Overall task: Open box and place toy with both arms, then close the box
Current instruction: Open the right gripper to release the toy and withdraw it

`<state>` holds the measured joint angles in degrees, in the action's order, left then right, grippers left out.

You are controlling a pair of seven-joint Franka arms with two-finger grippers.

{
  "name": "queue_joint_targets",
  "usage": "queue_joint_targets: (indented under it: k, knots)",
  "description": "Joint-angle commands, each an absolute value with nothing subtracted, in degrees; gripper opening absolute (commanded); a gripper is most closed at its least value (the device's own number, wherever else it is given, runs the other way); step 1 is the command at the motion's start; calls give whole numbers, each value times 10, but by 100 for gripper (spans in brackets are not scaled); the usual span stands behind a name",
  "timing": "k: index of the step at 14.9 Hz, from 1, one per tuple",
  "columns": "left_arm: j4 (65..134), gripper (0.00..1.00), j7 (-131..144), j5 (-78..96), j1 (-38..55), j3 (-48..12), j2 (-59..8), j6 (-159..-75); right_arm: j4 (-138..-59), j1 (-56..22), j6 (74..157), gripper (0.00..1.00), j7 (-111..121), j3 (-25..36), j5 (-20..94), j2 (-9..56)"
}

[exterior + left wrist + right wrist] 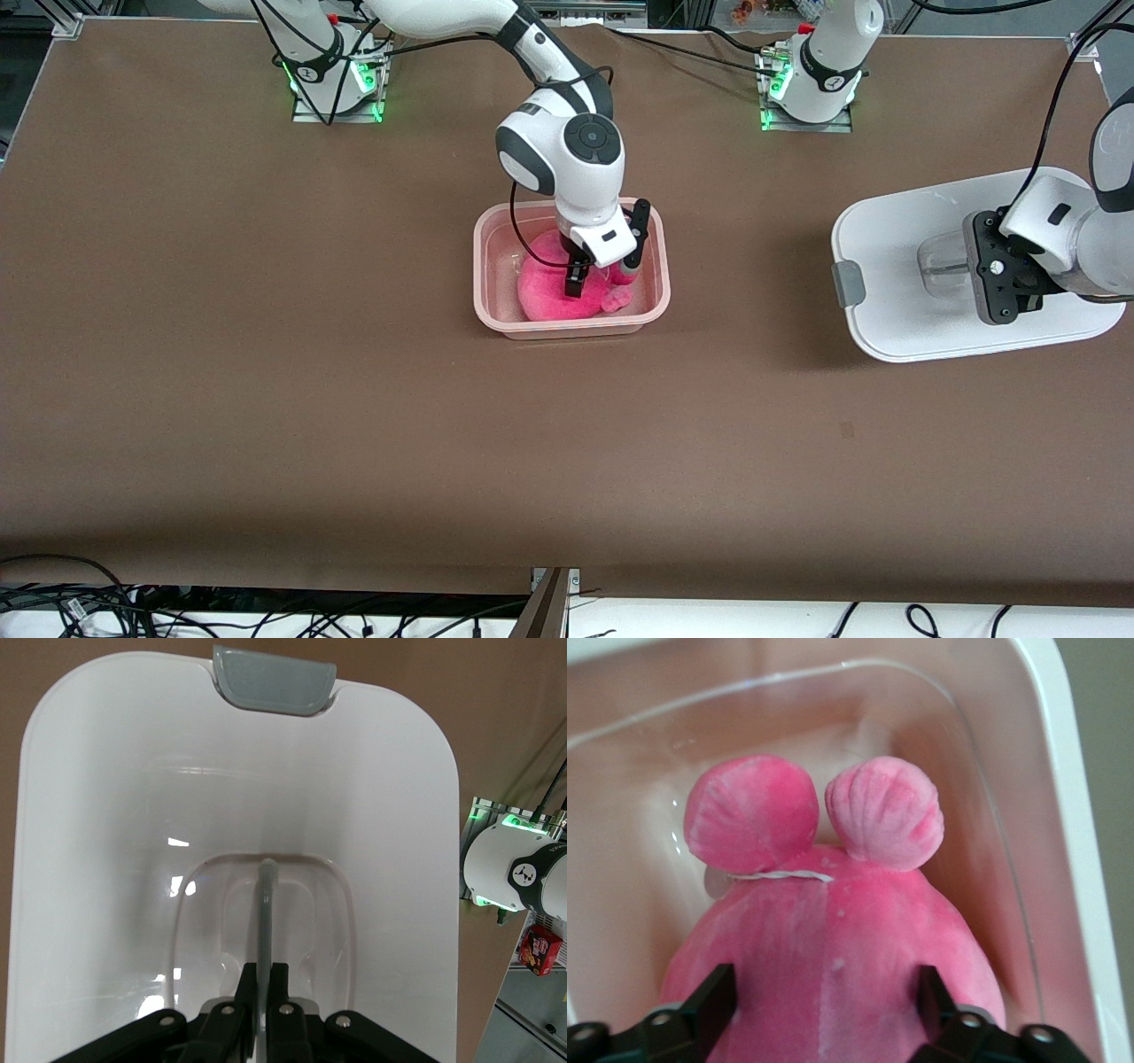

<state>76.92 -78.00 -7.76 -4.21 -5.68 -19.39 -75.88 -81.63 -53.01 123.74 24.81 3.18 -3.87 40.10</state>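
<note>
The pink translucent box (484,266) stands uncovered in the middle of the table. The hot-pink toy (545,299) lies inside it, two rounded lobes (815,811) toward the box wall (1063,815). My right gripper (602,276) reaches down into the box and is open, its fingers (718,997) on either side of the toy (833,930) with a wide gap. The white lid (895,266) with its grey clip (848,283) is at the left arm's end of the table. My left gripper (974,270) is shut on the lid's handle bar (266,904).
Both arm bases with green lights stand along the table edge farthest from the front camera, the right arm's (337,80) and the left arm's (811,89). Cables (80,602) hang below the table edge nearest that camera. Brown table surface (266,354) spreads around the box.
</note>
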Motion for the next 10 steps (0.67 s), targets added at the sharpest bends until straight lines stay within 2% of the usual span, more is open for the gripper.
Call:
queue_joint_targets:
  k: [1,7,10]
  knots:
    - [768,0,-794,-64,-48,-61,-192,-761,-803,-525,1221,100,242,33,-25,387]
    - [766,0,-793,-63,-46,-62,-192,-761,-793,-498,1077,100,243,47,-9,288]
    - [763,0,-792,-49,-35,-76,-191,-761,-792,-460,1042,100,243,89,-7,235]
